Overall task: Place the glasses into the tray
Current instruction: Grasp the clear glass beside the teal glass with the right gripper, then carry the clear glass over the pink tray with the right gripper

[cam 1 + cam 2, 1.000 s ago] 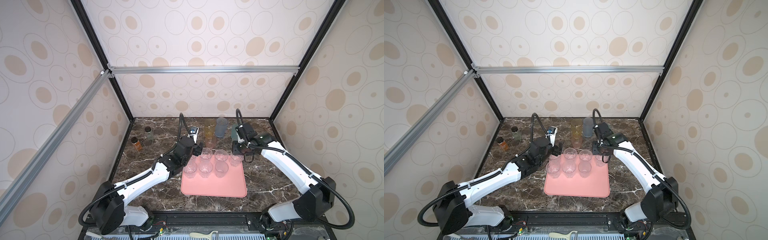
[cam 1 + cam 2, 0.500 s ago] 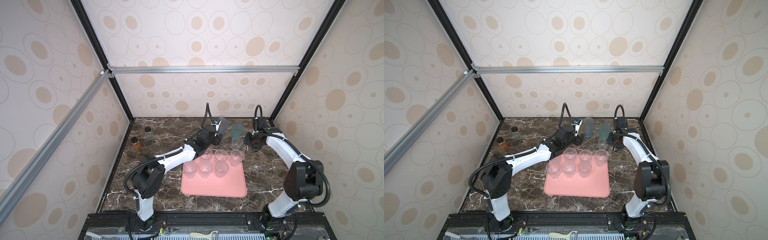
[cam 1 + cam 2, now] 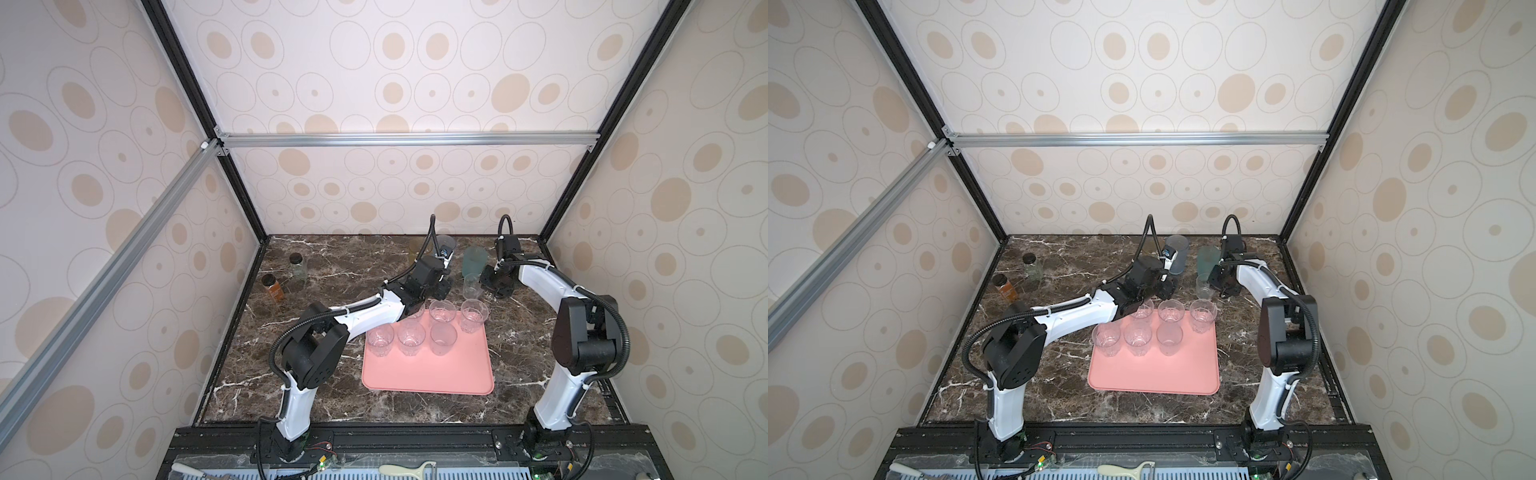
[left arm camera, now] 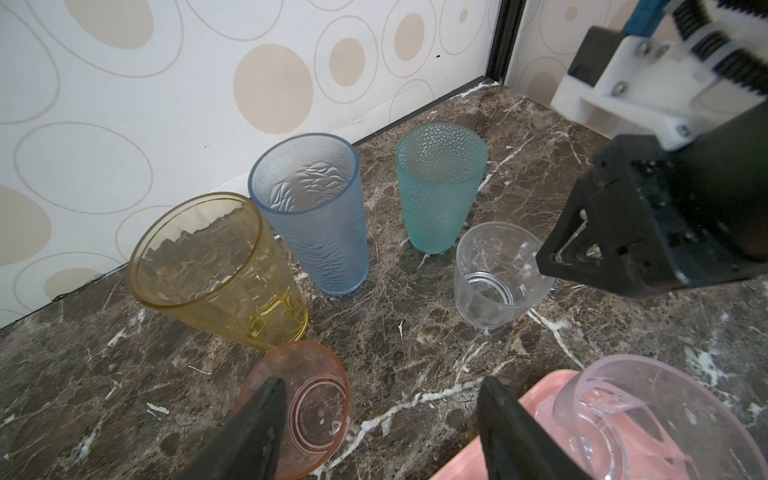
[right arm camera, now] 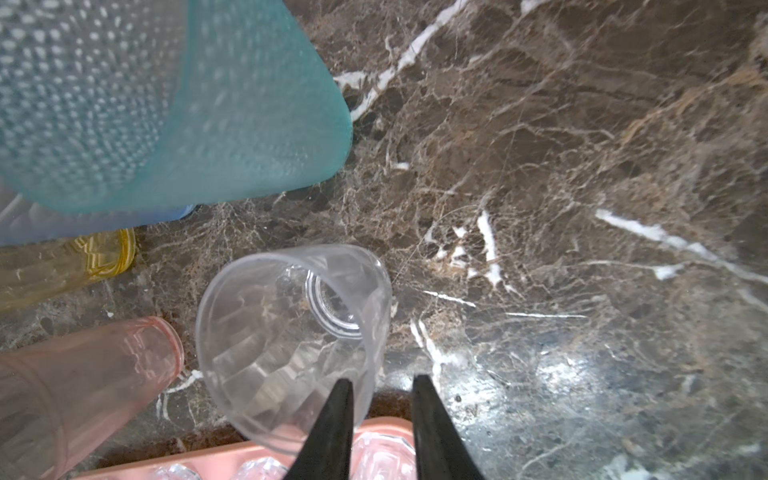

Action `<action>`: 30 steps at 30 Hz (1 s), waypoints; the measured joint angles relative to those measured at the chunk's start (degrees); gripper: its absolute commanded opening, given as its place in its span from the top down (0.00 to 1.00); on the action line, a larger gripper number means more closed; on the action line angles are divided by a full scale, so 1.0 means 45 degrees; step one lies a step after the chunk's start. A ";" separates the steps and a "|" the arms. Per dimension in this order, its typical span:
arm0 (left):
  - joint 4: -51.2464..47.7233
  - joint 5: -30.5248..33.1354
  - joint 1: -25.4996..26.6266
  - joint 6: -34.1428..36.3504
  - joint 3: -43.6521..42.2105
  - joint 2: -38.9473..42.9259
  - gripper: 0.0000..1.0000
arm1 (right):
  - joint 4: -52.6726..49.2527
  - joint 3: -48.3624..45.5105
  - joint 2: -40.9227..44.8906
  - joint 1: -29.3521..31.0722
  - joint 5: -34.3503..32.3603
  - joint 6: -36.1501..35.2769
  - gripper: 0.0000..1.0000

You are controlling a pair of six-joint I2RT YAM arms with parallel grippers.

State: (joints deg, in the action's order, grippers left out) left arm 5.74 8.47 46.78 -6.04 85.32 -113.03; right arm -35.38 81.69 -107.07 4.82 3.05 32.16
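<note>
Your clear ribbed glass [image 5: 291, 332] stands upright on the marble table [image 3: 332, 395], just beyond the far rim of the salmon tray [image 3: 428, 374]. The right gripper [image 5: 382, 380] straddles its wall, one finger inside and one outside, jaws narrowly parted and not closed on it. Six clear glasses [image 3: 1138, 338] already stand at the tray's far end. Crowding your glass are the teal glass [image 4: 440, 191] behind it and the pink glass [image 4: 307, 407] beside it, with the blue glass [image 4: 311, 212] and amber glass [image 4: 216, 266] farther along. The left gripper [image 4: 381, 380] hangs wide open and empty by the pink glass.
</note>
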 measured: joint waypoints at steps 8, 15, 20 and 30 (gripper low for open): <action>-0.0049 0.0015 0.0000 0.0039 0.0015 0.0000 0.28 | 0.0078 0.0078 -0.0262 0.0073 -0.0204 -0.0437 0.95; -0.0078 0.0175 0.0000 0.0160 -0.0029 0.0194 0.28 | -0.0525 0.0136 0.0379 0.0146 -0.0651 -0.0947 0.97; -0.0107 0.0364 0.0000 0.0267 -0.0248 0.1137 0.28 | -0.1239 0.0214 0.1943 0.0141 -0.1175 -0.1428 0.98; 0.0039 0.1287 0.0000 0.0559 -0.1175 0.3628 0.28 | -0.2905 0.0578 0.4726 0.0170 -0.1472 -0.2123 1.00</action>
State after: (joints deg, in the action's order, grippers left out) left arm 5.91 14.26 46.78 -3.53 80.03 -96.71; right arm -48.45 84.29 -85.80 5.58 -3.57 22.61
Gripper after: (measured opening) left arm 0.723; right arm 0.051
